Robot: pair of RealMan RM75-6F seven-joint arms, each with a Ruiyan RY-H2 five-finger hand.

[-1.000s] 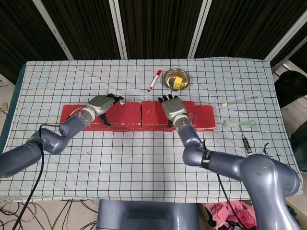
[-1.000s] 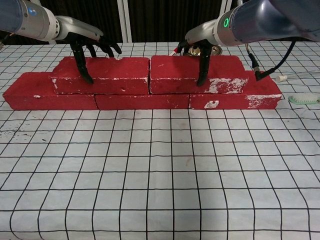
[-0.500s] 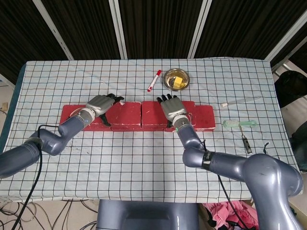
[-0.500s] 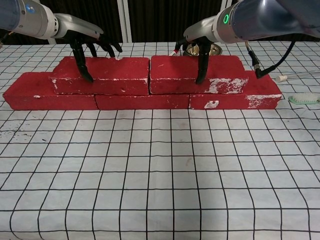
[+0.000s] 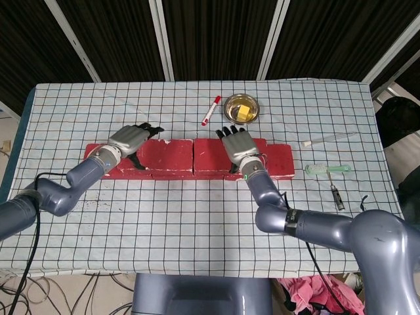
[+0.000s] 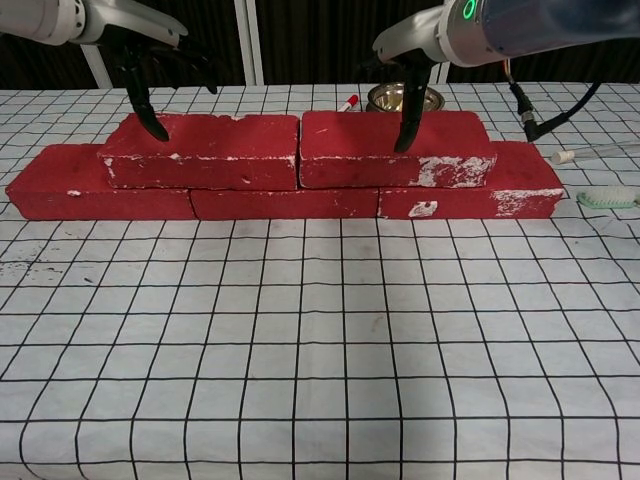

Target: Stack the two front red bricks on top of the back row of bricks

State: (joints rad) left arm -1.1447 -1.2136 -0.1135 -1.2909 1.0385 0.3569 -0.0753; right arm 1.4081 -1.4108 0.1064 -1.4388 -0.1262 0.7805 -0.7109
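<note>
The left hand (image 5: 128, 138) is seen above the left end of the left upper brick (image 6: 205, 150), its fingers (image 6: 140, 95) spread wide and nothing held; one dark fingertip appears just to touch the brick's front top edge, though contact cannot be settled from either view. This brick is stacked on the bottom row of bricks (image 6: 110, 190), which lies across the middle of the bench (image 5: 197, 216), parallel to its near edge. End to end with it, touching, the right upper brick (image 6: 395, 150) is likewise set on the bottom row. The right hand (image 5: 237, 147) is held over this second brick, fingers apart and holding nothing, with one finger pointed down onto the brick's front face. Toward the far edge of the bench a red marker (image 5: 210, 110) is seen, and just to its right a metal bowl (image 5: 241, 109) with something yellow in it. Near the right edge a green toothbrush (image 5: 327, 169) is laid.
</note>
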